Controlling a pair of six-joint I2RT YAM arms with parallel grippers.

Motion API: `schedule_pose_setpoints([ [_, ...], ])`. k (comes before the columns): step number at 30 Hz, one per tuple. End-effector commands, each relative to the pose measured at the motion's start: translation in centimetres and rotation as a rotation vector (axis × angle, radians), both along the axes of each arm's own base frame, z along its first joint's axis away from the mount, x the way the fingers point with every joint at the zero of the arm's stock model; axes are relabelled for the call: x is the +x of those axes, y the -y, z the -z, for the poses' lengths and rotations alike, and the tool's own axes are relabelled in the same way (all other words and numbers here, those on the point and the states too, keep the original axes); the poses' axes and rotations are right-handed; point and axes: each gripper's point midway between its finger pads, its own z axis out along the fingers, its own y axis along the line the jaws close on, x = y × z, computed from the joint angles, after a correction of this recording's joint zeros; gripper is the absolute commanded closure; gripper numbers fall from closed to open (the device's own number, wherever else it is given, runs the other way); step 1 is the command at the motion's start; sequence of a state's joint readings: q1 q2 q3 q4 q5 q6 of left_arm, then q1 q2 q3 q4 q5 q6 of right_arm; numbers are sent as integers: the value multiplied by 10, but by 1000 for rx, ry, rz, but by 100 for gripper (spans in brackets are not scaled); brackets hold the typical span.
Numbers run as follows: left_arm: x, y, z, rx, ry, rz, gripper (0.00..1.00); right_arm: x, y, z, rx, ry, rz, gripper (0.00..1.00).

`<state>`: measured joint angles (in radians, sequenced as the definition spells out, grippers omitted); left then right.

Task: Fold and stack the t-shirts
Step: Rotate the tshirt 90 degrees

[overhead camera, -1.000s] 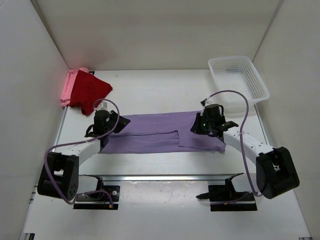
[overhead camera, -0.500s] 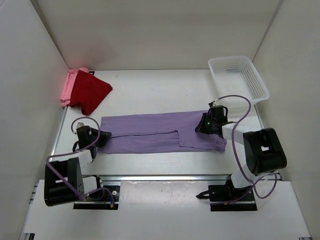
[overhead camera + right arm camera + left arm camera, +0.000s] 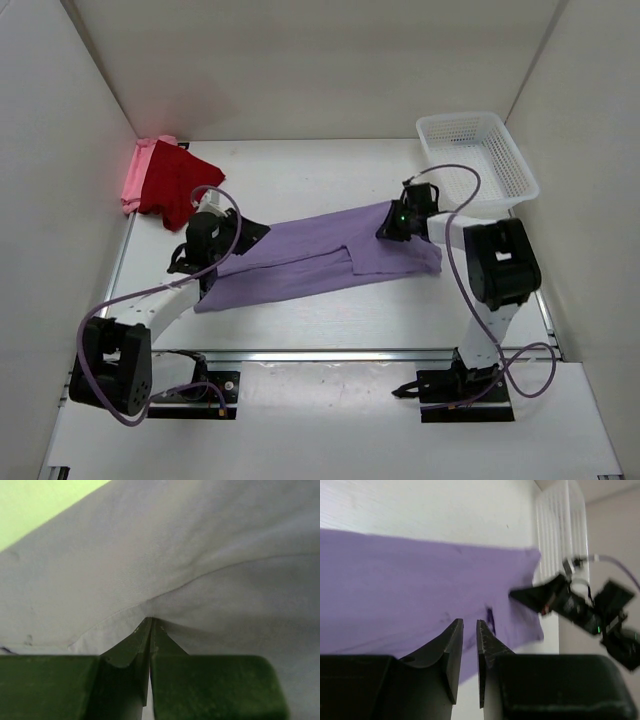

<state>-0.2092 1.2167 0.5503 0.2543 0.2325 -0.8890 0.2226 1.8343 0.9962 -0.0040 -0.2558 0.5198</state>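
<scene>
White tabletop (image 3: 300, 170), pale walls: the lavender shirt (image 3: 320, 255) lies stretched at a slant mid-table. The left gripper (image 3: 256, 230), fingers nearly together, hovers over its left end, and the right gripper (image 3: 384, 229) is clamped on its far right edge. 2 more lie far left, the dark red shirt (image 3: 180, 182) overlapping the pink shirt (image 3: 131, 188); a mesh basket (image 3: 520, 165) stands far right.

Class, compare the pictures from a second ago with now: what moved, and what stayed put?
The right gripper, shut on the lavender shirt, pulled its end toward the back of the table, so the shirt lies slanted instead of straight across. The left gripper drew back toward its base, then returned over the shirt's left end. The red shirt, pink shirt and basket stayed put.
</scene>
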Motion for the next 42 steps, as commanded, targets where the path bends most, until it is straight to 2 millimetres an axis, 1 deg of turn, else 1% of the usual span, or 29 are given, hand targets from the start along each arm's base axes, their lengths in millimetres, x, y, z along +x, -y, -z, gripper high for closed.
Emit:
schedule_pose_setpoints([
  [1, -16, 14, -1, 39, 12, 93, 71, 21, -16, 16, -10, -61, -42, 100],
  [2, -21, 13, 3, 49, 4, 103, 71, 48, -27, 13, -8, -32, -66, 100],
  [3, -23, 12, -2, 43, 9, 109, 70, 52, -32, 18, -10, -68, -91, 100],
  [5, -28, 7, 6, 68, -10, 108, 70, 126, -62, 3, 27, 0, -150, 100],
  [6, -31, 8, 7, 74, -17, 115, 70, 131, -72, 2, 25, -32, -184, 100],
  [7, -36, 11, 12, 87, -30, 134, 69, 171, -82, -10, 42, 10, -188, 100],
  [8, -39, 13, 14, 85, -31, 148, 68, 212, -98, -41, 83, 144, -210, 100],
  [10, -45, 19, 19, 96, -45, 175, 68, 227, -111, -94, 268, 262, -260, 97],
  [11, -48, 25, 21, 100, -49, 200, 68, 215, -112, -105, 321, 224, -236, 98],
  [12, -52, 29, 24, 105, -59, 224, 67, 219, -102, -115, 283, 271, -232, 97],
  [14, -55, 31, 26, 104, -66, 246, 67, 212, -95, -181, 143, 407, -243, 95],
  [15, -57, 34, 26, 101, -65, 259, 67, 203, -97, -196, 89, 428, -270, 91],
  [18, -63, 39, 23, 111, -37, 285, 66, 169, -93, -265, 44, 501, -308, 75],
  [20, -67, 44, 19, 108, -27, 320, 64, 144, -104, -261, 29, 448, -340, 68],
  [21, -70, 45, 19, 108, -27, 343, 65, 129, -113, -243, 19, 391, -364, 67],
  [22, -70, 41, 19, 104, -37, 336, 66, 108, -128, -208, 0, 312, -413, 68],
  [23, -71, 36, 18, 116, -41, 339, 67, 91, -146, -218, -5, 357, -440, 70],
  [24, -70, 33, 13, 137, -22, 341, 69, 61, -146, -187, -18, 289, -451, 79],
  [25, -73, 25, 16, 164, -45, 319, 69, 35, -159, -148, -21, 267, -463, 89],
  [26, -72, 16, 19, 205, -61, 297, 69, 31, -160, -182, 22, 396, -443, 94],
  [27, -72, 10, 18, 249, -61, 281, 70, 6, -159, -167, 62, 379, -429, 100],
  [28, -68, 6, 14, 283, -52, 266, 71, -24, -157, -144, 96, 318, -432, 100],
  [29, -73, 7, 18, 298, -68, 277, 70, -32, -166, -144, 133, 338, -428, 100],
  [30, -71, 9, 15, 300, -57, 281, 70, -47, -163, -131, 136, 326, -424, 99],
  [31, -70, 11, 10, 290, -48, 287, 71, -64, -166, -114, 127, 290, -440, 90],
  [33, -70, 14, 9, 281, -55, 306, 71, -82, -178, -95, 154, 253, -456, 72],
  [37, -71, 15, 16, 277, -67, 315, 68, -87, -187, -57, 165, 182, -415, 56],
  [38, -70, 16, 14, 276, -62, 314, 69, -86, -191, -45, 163, 167, -405, 55],
  [42, -71, 13, 16, 267, -51, 305, 69, -70, -206, -31, 184, 148, -329, 54],
])
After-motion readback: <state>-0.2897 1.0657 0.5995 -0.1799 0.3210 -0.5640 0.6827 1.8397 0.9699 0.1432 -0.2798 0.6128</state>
